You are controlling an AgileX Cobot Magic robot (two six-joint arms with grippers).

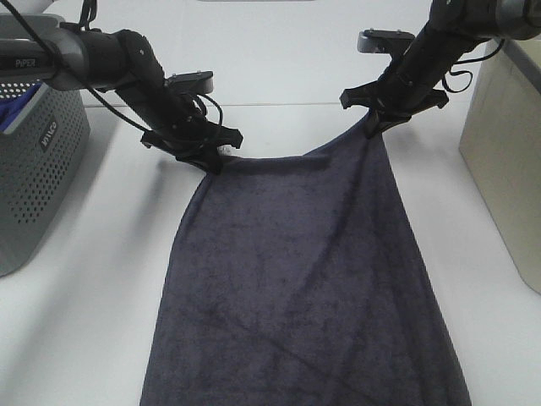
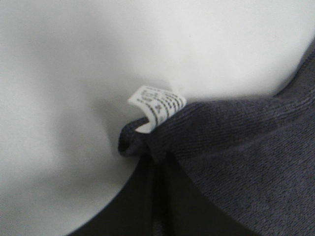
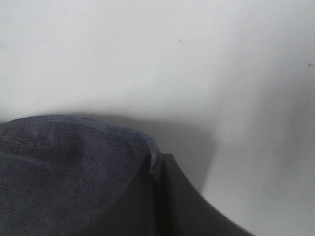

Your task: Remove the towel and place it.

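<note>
The dark charcoal-grey towel (image 1: 304,279) is stretched over the white table, its near end running off the frame's bottom. My left gripper (image 1: 213,161) is shut on its far left corner, low near the table. In the left wrist view the towel (image 2: 236,147) shows its small white tag (image 2: 157,105) at the pinched corner. My right gripper (image 1: 372,127) is shut on the far right corner and holds it higher, so the far edge slopes up to the right. The right wrist view shows the towel's hem (image 3: 74,162) pinched between the jaws.
A grey perforated basket (image 1: 34,161) with a blue cloth (image 1: 17,114) inside stands at the left edge. A beige bin (image 1: 507,152) stands at the right edge. White table (image 1: 279,51) lies beyond the grippers.
</note>
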